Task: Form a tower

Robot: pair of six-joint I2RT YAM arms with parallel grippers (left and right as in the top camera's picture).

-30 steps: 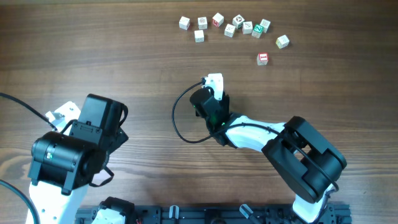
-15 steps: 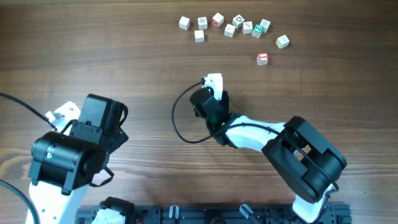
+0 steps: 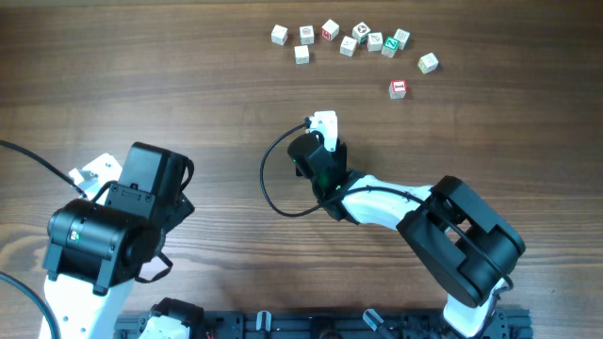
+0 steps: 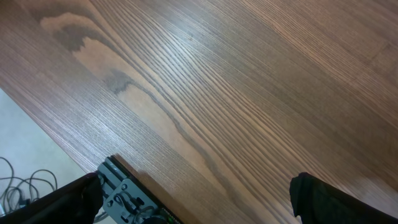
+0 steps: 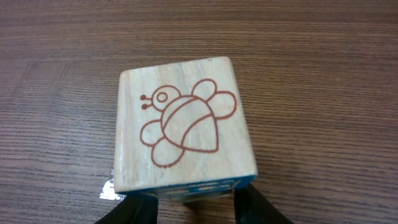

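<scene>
tower (image 5: 185,134) at table (image 3: 188,85) centre, between right fingers (image 5: 261,208) | loose cubes (image 3: 344,40) in row behind | single cube (image 3: 398,88) nearer

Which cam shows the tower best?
Right wrist: the tower fills the frame, bee print on top, blue-green edge below. Overhead hides it under the right arm. Left wrist shows no tower.

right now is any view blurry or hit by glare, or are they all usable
Right wrist: the bee cube is sharp, with a small bright glint on the table by its lower left corner. Left wrist: grain crisp, no harsh glare. Overhead: even light, but the loose cubes are too small to read.
</scene>
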